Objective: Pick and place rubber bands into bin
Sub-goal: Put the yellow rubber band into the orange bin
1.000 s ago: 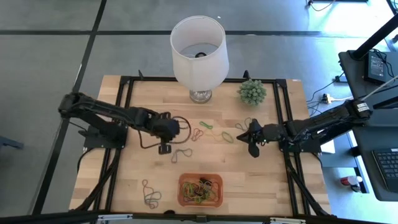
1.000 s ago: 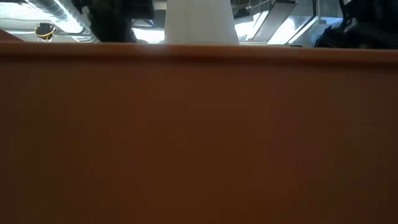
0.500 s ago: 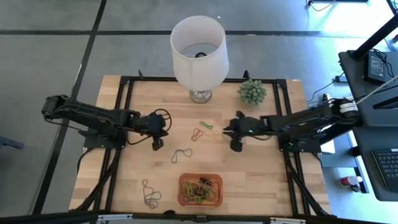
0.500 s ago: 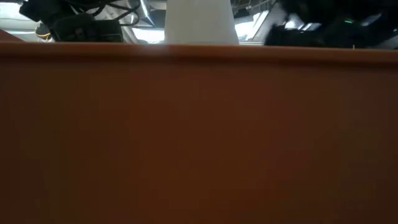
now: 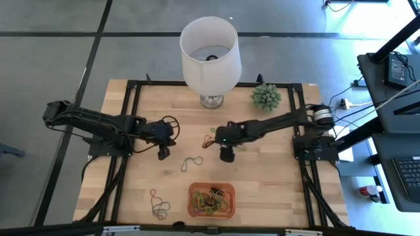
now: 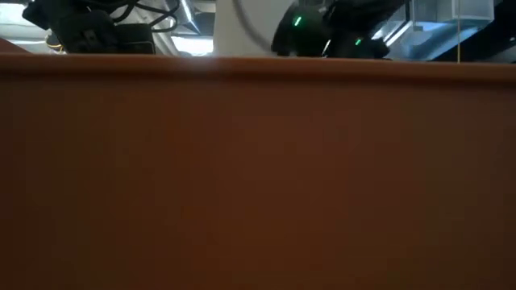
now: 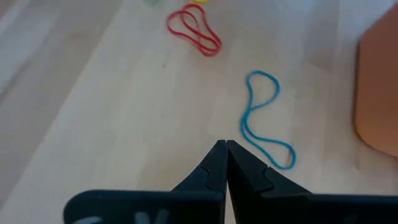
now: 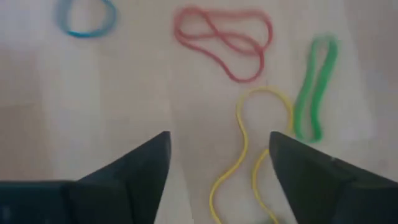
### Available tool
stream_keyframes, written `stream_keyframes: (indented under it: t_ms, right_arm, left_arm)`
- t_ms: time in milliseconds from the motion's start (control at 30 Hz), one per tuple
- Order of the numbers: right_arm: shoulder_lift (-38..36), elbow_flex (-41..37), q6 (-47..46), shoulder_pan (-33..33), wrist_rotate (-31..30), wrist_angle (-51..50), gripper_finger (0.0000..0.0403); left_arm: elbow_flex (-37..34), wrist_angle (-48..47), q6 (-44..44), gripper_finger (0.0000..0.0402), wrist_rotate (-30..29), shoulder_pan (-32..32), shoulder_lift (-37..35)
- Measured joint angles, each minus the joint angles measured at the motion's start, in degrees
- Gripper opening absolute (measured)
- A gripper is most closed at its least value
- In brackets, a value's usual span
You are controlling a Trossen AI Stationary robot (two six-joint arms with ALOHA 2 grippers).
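- Rubber bands are scattered over the wooden table [image 5: 275,177]: a dark bunch [image 5: 158,204] sits near the front left corner, just a short gap left of the bin.
- Left gripper [image 5: 163,153] hovers left of centre, fingers [image 7: 211,171] pinched tight together with nothing between them.
- Just past its tips lies a blue band [image 7: 264,118], twisted into a figure eight, flat on the wood. In the high view it's the one at [image 5: 191,163], between the two grippers and a bit toward the front.
- Bin [image 5: 193,198] is at the front edge, about mid-table, already holding a tangle of bands in mixed colours. Its orange wall fills nearly the whole low view.
- Red band [image 8: 225,41] lies doubled over near table centre, with a yellow band [image 8: 245,149] and a green band [image 8: 316,87] just beside it.
- Right gripper [image 5: 226,155] reaches in over mid-table, fingers [image 8: 134,171] spread wide and holding nothing; the yellow band's loop sits between them, not touched as far as I can see.
- Lamp [image 5: 210,56] stands at the back, small green plant [image 5: 266,96] to its right.
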State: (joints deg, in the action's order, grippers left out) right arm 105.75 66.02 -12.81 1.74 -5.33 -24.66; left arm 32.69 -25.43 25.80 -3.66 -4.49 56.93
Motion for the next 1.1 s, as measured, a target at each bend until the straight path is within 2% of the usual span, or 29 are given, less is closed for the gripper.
stream_keyframes:
  t_ms: [133,300,433,700,867,933,1033,1100]
  right_arm:
    - [6.13,3.55,-6.9,-1.59,-0.12,-7.41,0.0303]
    - [9.58,4.8,-13.06,-2.39,-0.49,-11.91,0.0297]
    - [10.04,4.77,-14.81,-2.32,-0.73,-11.68,0.0239]
    - [9.91,4.59,-20.47,-2.14,-0.87,-11.09,0.0026]
    - [6.74,5.03,-22.9,-0.4,-3.68,-12.22,0.0006]
    - [3.76,5.19,-24.11,0.9,-4.39,-16.71,0.0003]
    - [-1.8,7.66,-26.0,2.75,-6.26,-15.89,0.0002]
    - [-4.49,8.72,-27.42,4.39,-9.27,-18.8,0.0002]
  left_arm:
    - [0.0,-0.13,-1.09,0.0001,2.17,-0.02,0.0]
    - [0.0,-0.07,-3.59,0.0003,2.21,-0.02,0.0]
    - [0.0,-0.08,-6.21,0.0001,2.23,-0.02,0.0]
    - [0.0,-0.08,-8.15,0.0002,2.23,-0.02,0.0]
    - [0.0,-0.09,-9.52,0.0002,2.22,-0.02,0.0]
    - [0.0,-0.09,-9.68,0.0003,2.18,-0.02,0.0]
    - [0.0,-0.09,-10.72,0.0001,2.21,-0.02,0.0]
    - [0.0,-0.13,-12.45,0.0001,2.21,-0.02,0.0]
